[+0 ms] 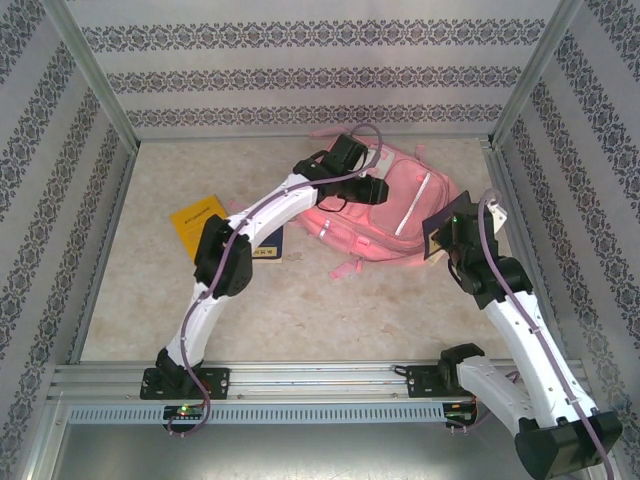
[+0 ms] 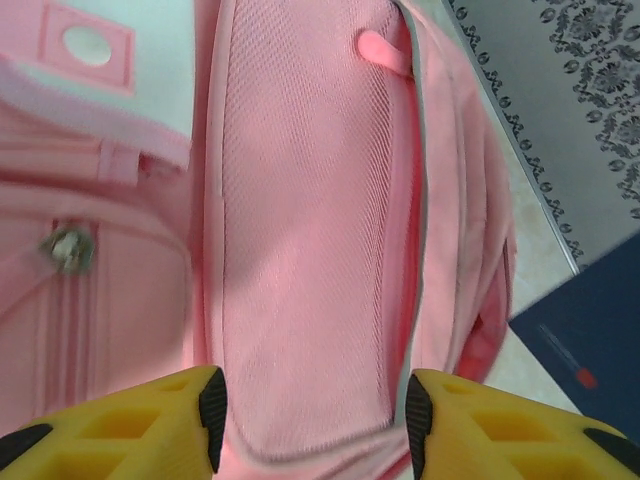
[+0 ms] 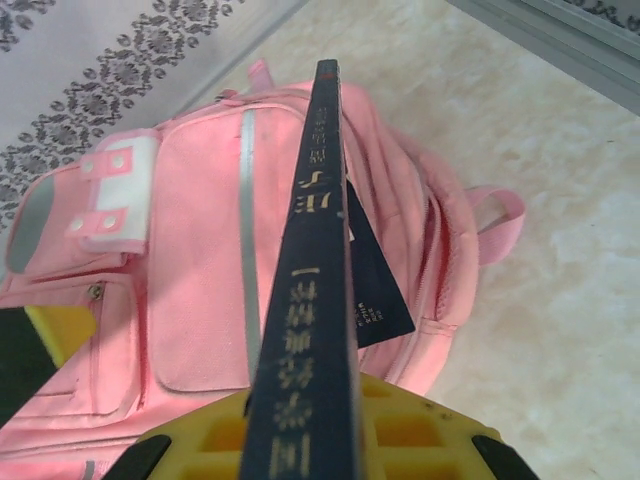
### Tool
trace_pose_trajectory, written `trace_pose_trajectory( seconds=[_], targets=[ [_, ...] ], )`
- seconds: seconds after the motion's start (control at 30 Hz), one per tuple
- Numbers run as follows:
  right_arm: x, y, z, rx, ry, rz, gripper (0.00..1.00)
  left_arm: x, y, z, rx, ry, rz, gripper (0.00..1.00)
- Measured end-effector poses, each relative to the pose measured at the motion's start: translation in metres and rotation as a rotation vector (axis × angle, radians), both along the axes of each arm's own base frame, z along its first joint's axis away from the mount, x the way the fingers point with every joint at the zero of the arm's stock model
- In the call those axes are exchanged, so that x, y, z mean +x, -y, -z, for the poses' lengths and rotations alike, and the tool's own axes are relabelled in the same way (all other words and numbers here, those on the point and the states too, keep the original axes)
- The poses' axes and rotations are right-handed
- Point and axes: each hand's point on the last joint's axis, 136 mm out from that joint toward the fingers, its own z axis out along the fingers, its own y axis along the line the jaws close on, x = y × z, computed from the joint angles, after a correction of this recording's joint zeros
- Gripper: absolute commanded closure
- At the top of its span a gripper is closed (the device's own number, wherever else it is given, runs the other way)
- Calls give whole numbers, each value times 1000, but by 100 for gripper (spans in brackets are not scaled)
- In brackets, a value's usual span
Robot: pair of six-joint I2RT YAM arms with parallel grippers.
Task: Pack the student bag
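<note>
Item: student bag (image 1: 405,205), pink, lying front-up at the far middle of the table (image 1: 300,300). Left gripper (image 2: 312,425): jaws apart over the bag's front panel, gripping nothing. Right gripper (image 3: 300,425): jaws clamped on a dark blue book (image 3: 318,230), held edge-on above the bag's right side. Hazards, as I judge them: the book is pinched near one end and may pivot or slip. Its corner may snag on the zip line or push the soft bag sideways, since my left jaws hold no fabric to keep a mouth open. I cannot tell whether the main zip is undone. Top view alone lists a yellow book (image 1: 198,220) and a second dark book (image 1: 270,248) left of the bag, the latter under my left arm. Right wrist alone gives the spine lettering and side zip. Left wrist alone gives the panel's weave between my fingers (image 2: 212,410).
</note>
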Motion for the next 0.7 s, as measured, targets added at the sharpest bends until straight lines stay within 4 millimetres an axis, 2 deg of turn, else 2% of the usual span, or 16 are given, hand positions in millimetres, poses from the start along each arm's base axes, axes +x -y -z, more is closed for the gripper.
trace_pose_trajectory(
  seconds=[0.13,0.23,0.4,0.5,0.7],
  targets=[
    [-3,8,12,22,-25,22,100,9,20,5,-1,12,19,49],
    [-6,12,17,30,-33,31,100,6,34,11,-4,12,36,49],
    [-9,13,15,36,-16,33,100,0,49,43,-12,-56,50,48],
    [-7,13,13,38,-8,32,100,2,50,62,5,-79,44,47],
    [-7,12,13,41,-3,30,100,4,38,67,60,-83,25,47]
  ],
)
